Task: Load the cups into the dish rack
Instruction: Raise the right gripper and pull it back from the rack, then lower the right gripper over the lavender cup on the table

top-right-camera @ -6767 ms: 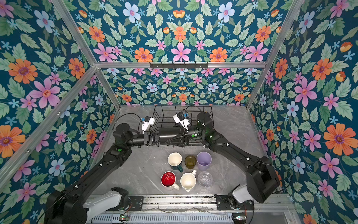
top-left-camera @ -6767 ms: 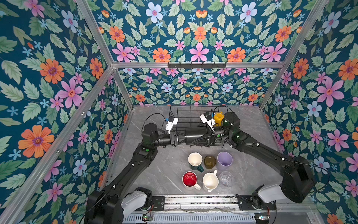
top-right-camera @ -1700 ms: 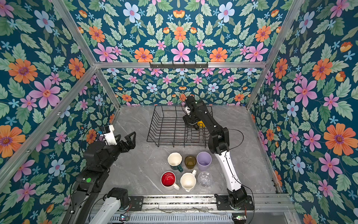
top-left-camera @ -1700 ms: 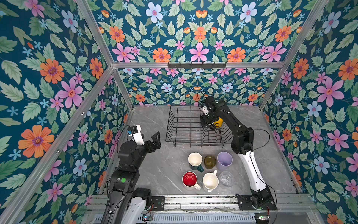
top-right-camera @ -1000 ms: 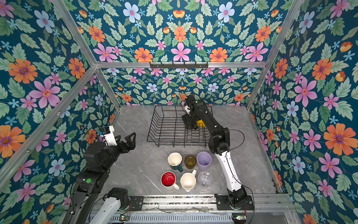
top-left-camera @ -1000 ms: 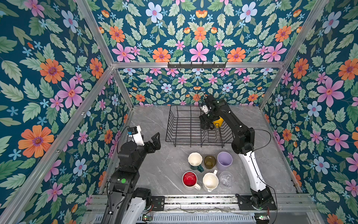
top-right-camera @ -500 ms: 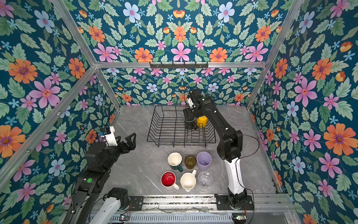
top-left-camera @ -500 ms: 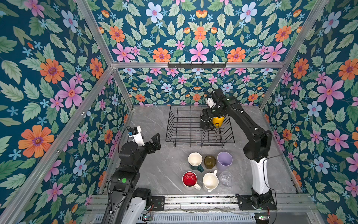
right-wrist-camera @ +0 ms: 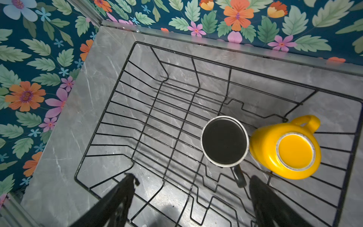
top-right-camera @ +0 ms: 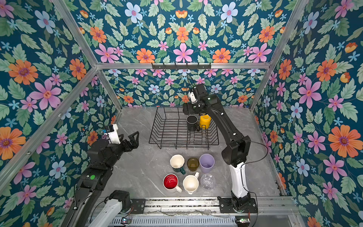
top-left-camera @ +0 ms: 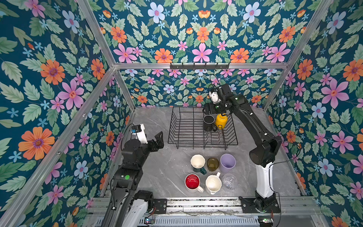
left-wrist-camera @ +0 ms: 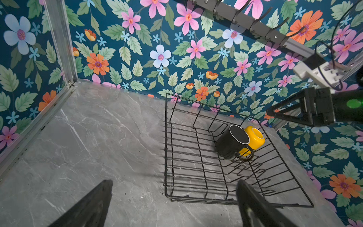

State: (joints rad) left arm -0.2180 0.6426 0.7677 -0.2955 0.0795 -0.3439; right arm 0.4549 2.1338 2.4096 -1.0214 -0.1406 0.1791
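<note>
1. The black mug (top-left-camera: 208, 122) stands upright in the dish rack's (top-left-camera: 202, 146) 2 o'clock part, mouth up, handle toward 5 o'clock.
2. The yellow mug (top-left-camera: 221, 120) sits inverted at its 3 o'clock.
3. The right gripper (top-left-camera: 212, 112) and left gripper (top-left-camera: 158, 140) are both spread and empty.

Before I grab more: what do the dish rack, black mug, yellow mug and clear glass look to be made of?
dish rack: thin black wire, likely coated metal.
black mug: matte, with a pale rim edge; probably ceramic, maybe enamel.
yellow mug: glossy glaze, pale bare foot ring; ceramic.
clear glass: see-through; whether glass or plastic, I cannot tell.
</note>
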